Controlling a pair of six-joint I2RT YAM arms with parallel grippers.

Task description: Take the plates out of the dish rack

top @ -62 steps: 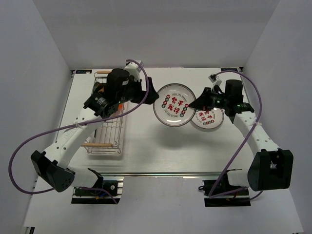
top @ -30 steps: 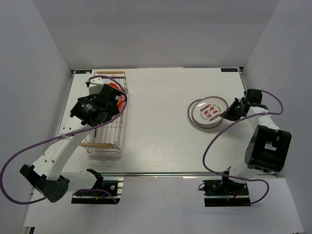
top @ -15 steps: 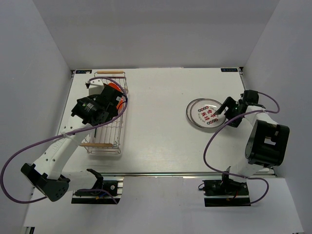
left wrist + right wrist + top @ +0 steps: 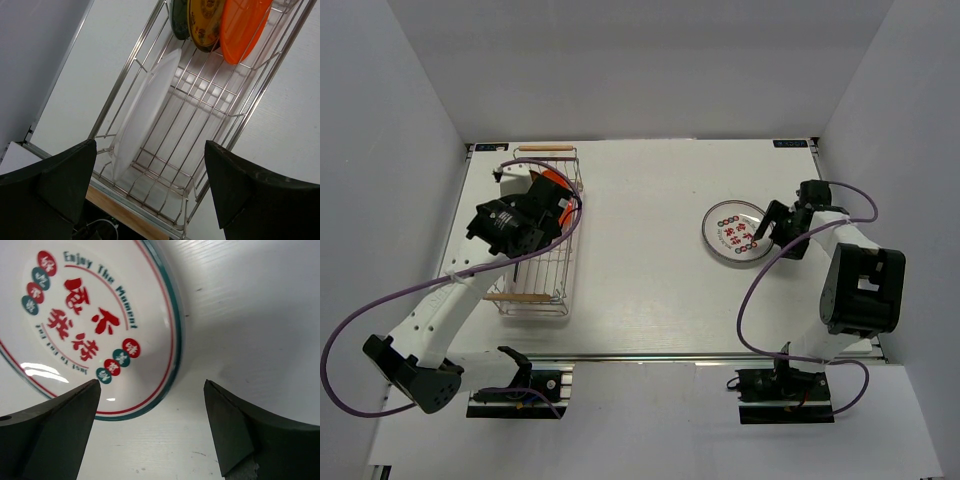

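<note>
Since a second before, my right pincer (image 4: 772,232) had let go of the printed white plate (image 4: 732,232) and spread wide. That plate lay on top of another plate on the surface (image 4: 650,260), right of centre, its rim just ahead of my open fingers. My right forearm was folded back near its base, wrist low. My left arm reached forward over the dish rack (image 4: 542,285), and my left pincer (image 4: 150,145) was spread too, pinching nothing. I counted four plates on edge in the rack: a plain white plate (image 4: 145,110), a dark green plate (image 4: 179,20), a yellow-brown plate (image 4: 205,22) and an orange plate (image 4: 245,27). Two plates were stacked on the surface.
</note>
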